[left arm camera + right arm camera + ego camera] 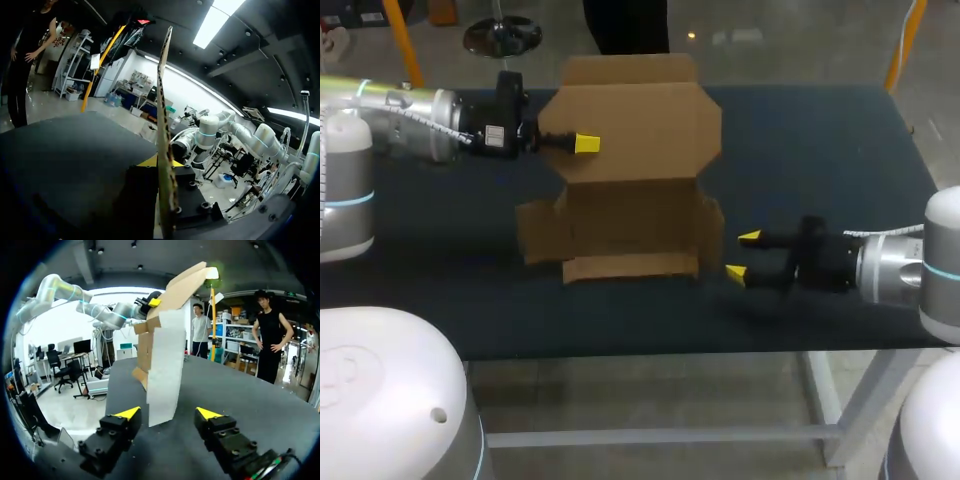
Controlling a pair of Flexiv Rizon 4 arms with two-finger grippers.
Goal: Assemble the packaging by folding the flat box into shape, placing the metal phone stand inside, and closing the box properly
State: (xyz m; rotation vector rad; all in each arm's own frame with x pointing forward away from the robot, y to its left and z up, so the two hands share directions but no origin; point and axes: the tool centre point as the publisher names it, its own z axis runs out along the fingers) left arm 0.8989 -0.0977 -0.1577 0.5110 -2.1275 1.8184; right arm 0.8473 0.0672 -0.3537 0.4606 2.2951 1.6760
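From above, the brown cardboard box (630, 190) lies half folded in the middle of the desk (820, 170), with its lid panel raised. My left hand (582, 144) pinches the lid's side edge. Its wrist view shows the cardboard edge-on, clamped between the fingers. My right hand (742, 255) is open just beside the box, and in its wrist view a pale flap stands ahead of it.

The half-folded cardboard box (630, 200) sits mid-frame on the table (820, 150). The left gripper (585, 144) is at the box's upper-left flap, and the right gripper (742, 254) is just right of its lower-right corner.
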